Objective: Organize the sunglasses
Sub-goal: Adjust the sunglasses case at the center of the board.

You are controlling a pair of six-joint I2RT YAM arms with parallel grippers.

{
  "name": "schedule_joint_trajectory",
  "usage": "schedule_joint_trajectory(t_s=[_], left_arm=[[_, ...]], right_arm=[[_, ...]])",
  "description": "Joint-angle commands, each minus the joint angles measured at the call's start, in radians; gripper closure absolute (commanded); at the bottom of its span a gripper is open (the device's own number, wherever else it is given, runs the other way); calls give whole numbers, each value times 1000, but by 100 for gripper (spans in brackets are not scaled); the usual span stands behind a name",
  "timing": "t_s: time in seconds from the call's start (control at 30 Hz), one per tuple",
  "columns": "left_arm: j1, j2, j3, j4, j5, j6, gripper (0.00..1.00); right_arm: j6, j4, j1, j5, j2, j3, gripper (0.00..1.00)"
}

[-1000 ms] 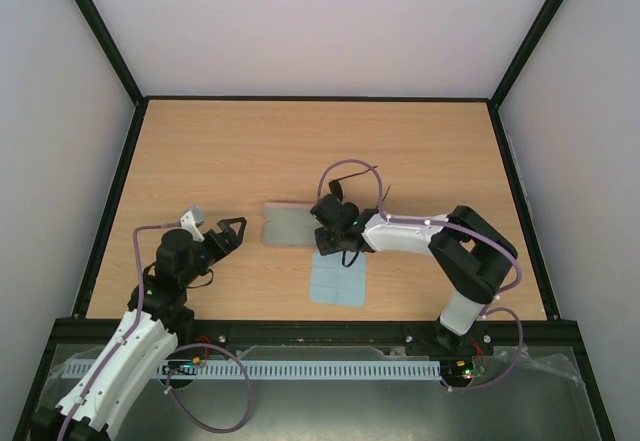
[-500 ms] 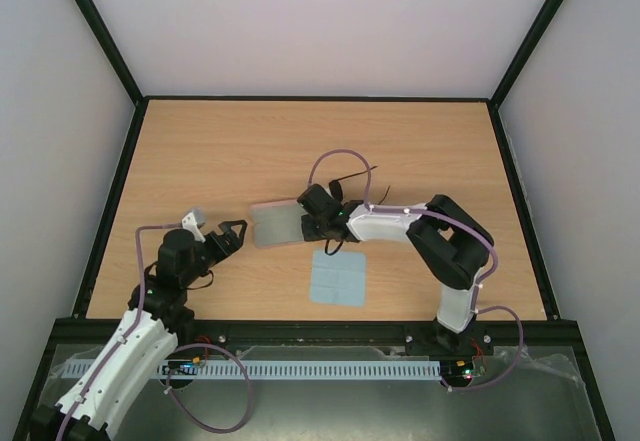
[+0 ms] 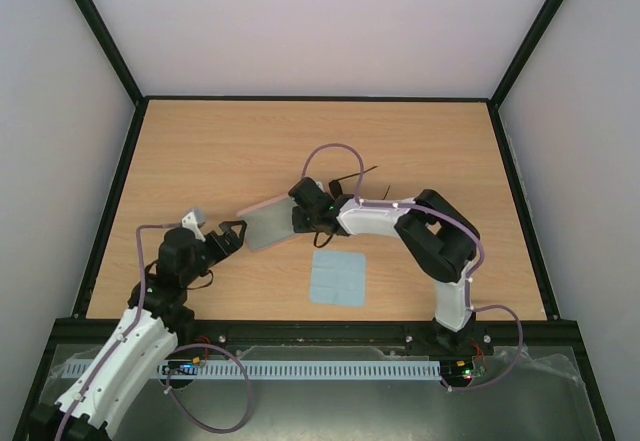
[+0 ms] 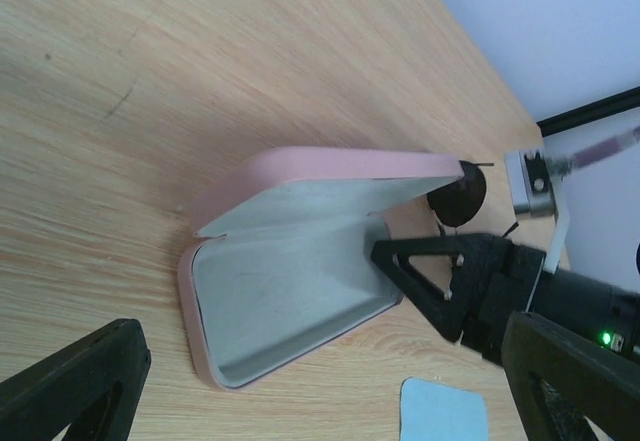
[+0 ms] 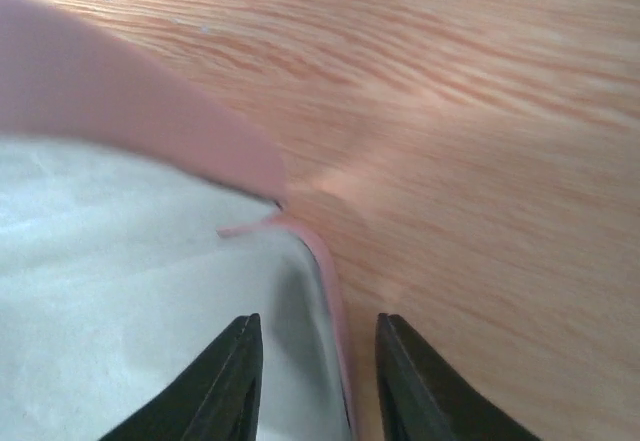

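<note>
The pink case (image 3: 262, 225) lies open on the table, its grey lining (image 4: 290, 281) facing up and its lid (image 4: 330, 173) raised. My right gripper (image 3: 298, 215) is at the case's right end. Its jaws stand narrowly open astride the case's rim (image 5: 333, 301), one finger inside and one outside, with a gap showing on both sides (image 5: 318, 381). The sunglasses (image 3: 355, 175) lie just behind that gripper; one dark lens (image 4: 460, 196) shows past the lid. My left gripper (image 3: 232, 233) is wide open left of the case, holding nothing (image 4: 320, 391).
A light blue cloth (image 3: 337, 278) lies flat in front of the case, also seen in the left wrist view (image 4: 443, 411). The wooden table (image 3: 250, 141) is framed by black rails and white walls.
The right gripper has moved left and narrowed, and the open case has slid left with it and turned, its left end now nearer the left gripper. The left arm has stayed put.
</note>
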Motion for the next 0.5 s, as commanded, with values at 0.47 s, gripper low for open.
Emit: schedule_joint_trajectory(t_s=[0.47], left_arm=[[-11, -45, 158, -149, 48, 67, 0]], right_arm=[[-31, -75, 1, -18, -690, -358, 33]])
